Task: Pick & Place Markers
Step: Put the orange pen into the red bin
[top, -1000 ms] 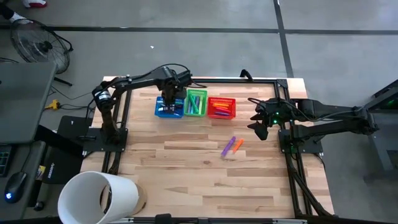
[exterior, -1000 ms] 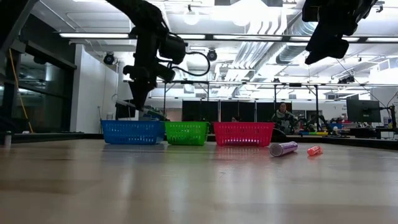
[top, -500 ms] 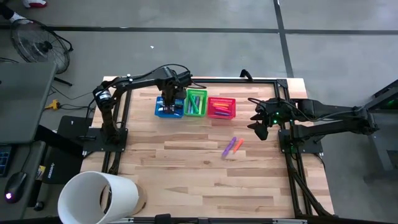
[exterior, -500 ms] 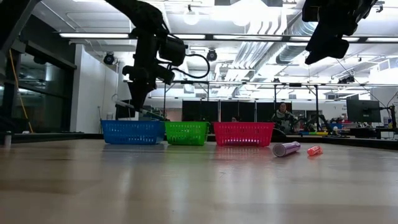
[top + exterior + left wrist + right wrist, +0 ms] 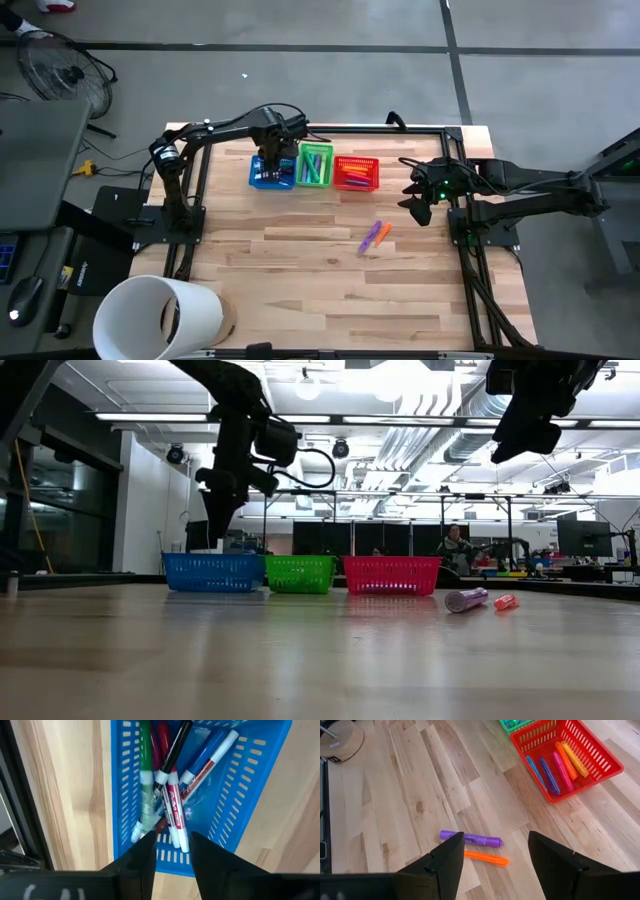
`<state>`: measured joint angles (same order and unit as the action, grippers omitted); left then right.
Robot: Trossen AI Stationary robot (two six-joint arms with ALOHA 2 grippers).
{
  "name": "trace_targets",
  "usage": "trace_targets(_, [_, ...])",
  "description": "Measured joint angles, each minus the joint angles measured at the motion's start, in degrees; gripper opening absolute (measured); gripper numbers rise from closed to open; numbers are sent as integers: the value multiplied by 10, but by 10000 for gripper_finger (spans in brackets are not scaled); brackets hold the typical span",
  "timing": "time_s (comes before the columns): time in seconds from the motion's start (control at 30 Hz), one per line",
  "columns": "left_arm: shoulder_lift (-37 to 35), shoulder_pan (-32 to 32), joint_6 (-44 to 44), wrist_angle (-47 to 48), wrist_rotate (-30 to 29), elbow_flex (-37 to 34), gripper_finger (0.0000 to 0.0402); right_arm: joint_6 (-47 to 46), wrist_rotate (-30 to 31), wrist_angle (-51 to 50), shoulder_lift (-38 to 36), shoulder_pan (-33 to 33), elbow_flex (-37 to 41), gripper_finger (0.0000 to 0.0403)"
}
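Markers: I see a purple marker [image 5: 370,235] and an orange marker [image 5: 381,234] lying loose on the wood-plank table [image 5: 300,290], side by side, long axes parallel and diagonal to the planks. More lie lengthwise in the blue mesh basket [image 5: 245,800] under my left gripper [image 5: 170,852], jaws parted and empty. Right gripper [image 5: 492,855] hangs clear, open wide, empty.

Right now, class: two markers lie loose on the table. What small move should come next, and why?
Probably the right gripper, open and empty, should come down toward the purple marker and orange marker. It hangs nearer them than the left gripper, which is over the blue basket.
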<state>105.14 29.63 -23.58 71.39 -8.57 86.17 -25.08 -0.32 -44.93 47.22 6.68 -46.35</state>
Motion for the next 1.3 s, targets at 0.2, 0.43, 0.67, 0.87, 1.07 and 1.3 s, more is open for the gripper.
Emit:
trace_targets(0.2, [-1, 0, 44, 11, 2, 0, 114, 8, 0, 0, 0, 0, 0, 209])
trace_targets(0.43, [-54, -1, 79, -2, 41, 0, 115, 15, -1, 0, 0, 0, 0, 209])
trace_targets(0.67, [-133, -22, 152, -50, 91, 1, 115, 32, -1, 0, 0, 0, 0, 209])
trace_targets(0.87, [-197, -56, 204, -111, 107, 0, 115, 60, 0, -1, 0, 0, 0, 209])
trace_targets(1.07, [-237, -96, 251, -149, 106, 0, 115, 33, -1, -3, 0, 4, 0, 209])
trace_targets(1.3, [-295, -149, 311, -236, 74, -60, 115, 35, -7, -3, 0, 6, 0, 209])
